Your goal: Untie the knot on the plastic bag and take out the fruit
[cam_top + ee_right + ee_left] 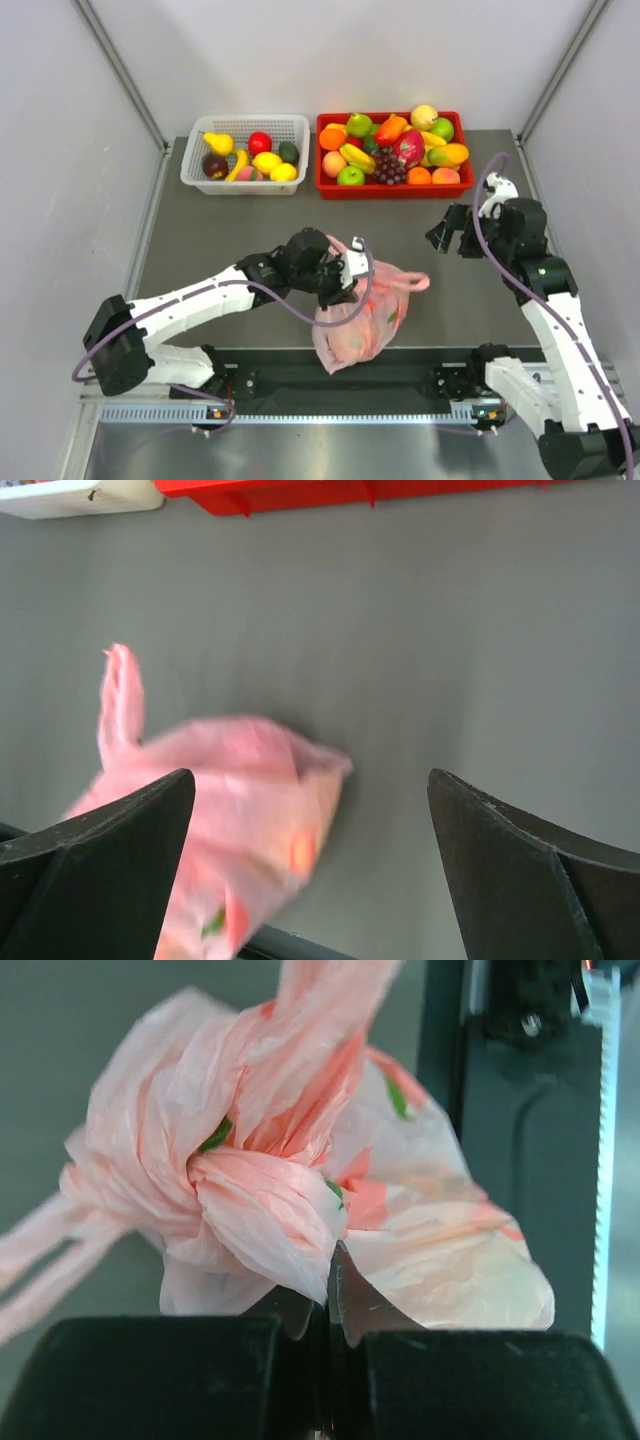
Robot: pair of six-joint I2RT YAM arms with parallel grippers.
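Observation:
The pink plastic bag lies at the table's near edge, partly over the black base rail. Reddish-orange and green printed shapes show on it. My left gripper is at the bag's top. In the left wrist view, the left gripper is shut on a fold at the lower edge of the knot, and the plastic bag bulges behind it. A handle loop points right. My right gripper hovers open, well to the right of the bag. In the right wrist view, the right gripper holds nothing and the plastic bag is blurred below.
A white basket of fruit stands at the back left and a red tray of fruit at the back right. The black base rail runs along the near edge. Grey walls close in both sides.

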